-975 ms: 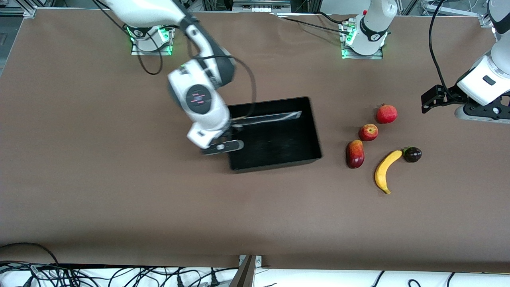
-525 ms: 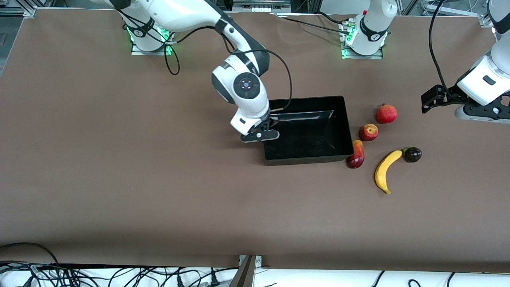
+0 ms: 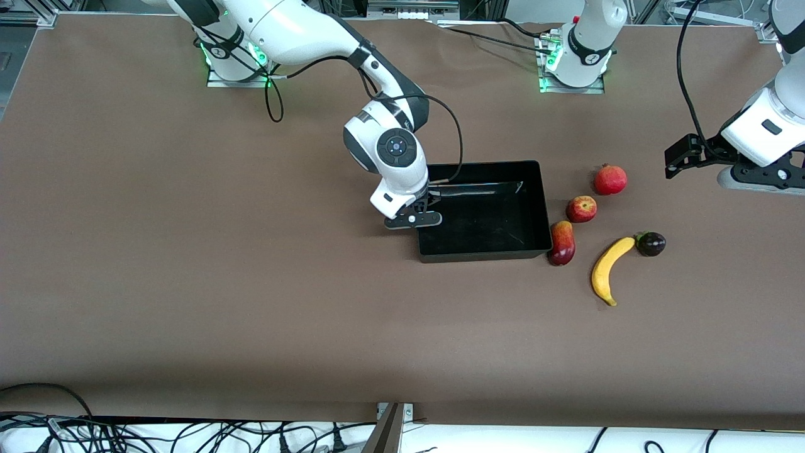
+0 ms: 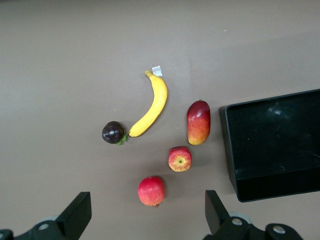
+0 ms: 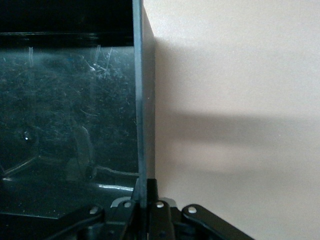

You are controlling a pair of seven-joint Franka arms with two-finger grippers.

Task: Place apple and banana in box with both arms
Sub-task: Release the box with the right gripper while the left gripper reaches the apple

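My right gripper [image 3: 420, 212] pinches the box [image 3: 525, 170] wall, my left gripper [image 4: 145, 220] hangs wide over the worktop [image 3: 188, 251]; pushing further could roll the nearby mango [image 3: 561, 242] into the apple [image 3: 582, 209].

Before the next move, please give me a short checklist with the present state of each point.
1. Right hand shut on the box wall: ok.
2. Box close to the mango: not ok.
3. Apple free to grasp: ok.
4. Banana free: cannot tell, a dark fruit sits at its tip.
5. Left hand open, waiting above the table: ok.
6. Box empty: ok.
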